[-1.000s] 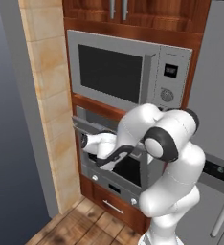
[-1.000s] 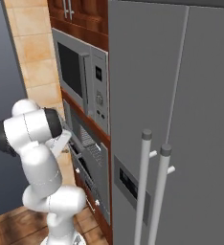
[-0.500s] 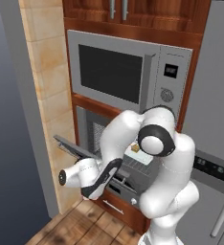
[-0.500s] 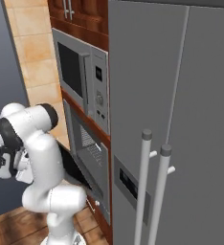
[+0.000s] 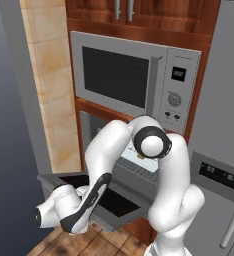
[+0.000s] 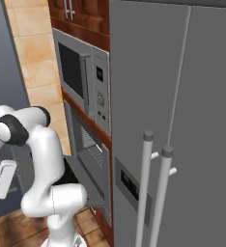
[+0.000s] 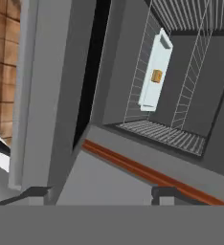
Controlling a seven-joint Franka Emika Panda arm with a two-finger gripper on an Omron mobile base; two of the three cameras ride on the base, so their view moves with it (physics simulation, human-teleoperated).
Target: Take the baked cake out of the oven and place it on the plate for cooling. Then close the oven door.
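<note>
The oven [image 5: 139, 170] stands open under the microwave. Its oven door [image 5: 116, 204], grey with a black window, lies flat and sticks out toward me. In the hand view the door [image 7: 47, 95] runs along the left, and the wire rack [image 7: 157, 131] shows inside. On the rack sits a white tray [image 7: 150, 81] carrying the cake [image 7: 156, 76], a small orange-brown block. The tray [image 5: 141, 160] also peeks out behind my arm. My gripper [image 7: 102, 194] is open with nothing between its fingertips [image 7: 37, 192], just outside the door's front edge. The plate is out of view.
A grey microwave [image 5: 134, 80] with a keypad sits above the oven, wooden cabinets above that. The tall grey fridge [image 6: 173, 120] with two bar handles stands to the right. A tiled wall [image 5: 46, 90] lies to the left, wood floor [image 5: 89, 245] below.
The oven door has swung down from nearly shut to flat. My arm pulled back and down to the left with it. The jaws, shut before, have opened off the handle.
</note>
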